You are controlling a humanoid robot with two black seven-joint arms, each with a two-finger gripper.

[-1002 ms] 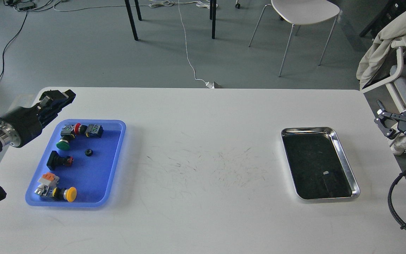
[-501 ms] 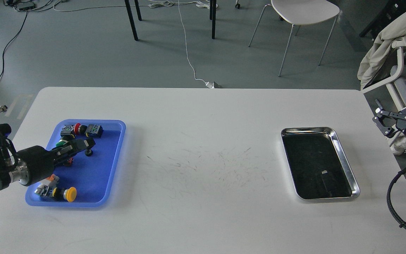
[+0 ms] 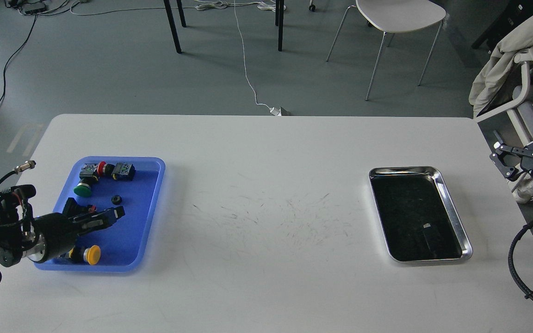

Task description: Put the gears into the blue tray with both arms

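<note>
The blue tray (image 3: 151,194) lies on the left of the white table. One gear (image 3: 116,200), a tiny black toothed ring, rests on the tray floor near its middle. My left gripper (image 3: 114,214) reaches in from the lower left, low over the tray's near half, just in front of the gear and apart from it. Its fingers merge into one dark shape, so their state is unclear. My right gripper (image 3: 501,159) hovers beyond the table's right edge, fingers spread and empty.
Push-button switches share the blue tray: green (image 3: 83,188) and red-capped (image 3: 102,167) at the back, yellow (image 3: 93,254) at the front. A shiny silver tray (image 3: 451,203) with a dark bottom sits at the right. Chairs stand behind and beside the table.
My left arm swung from the tray's back-left corner toward me, then drew slightly nearer; its gripper now sits over the tray's near half. The gear stayed put. The right gripper barely moved.
</note>
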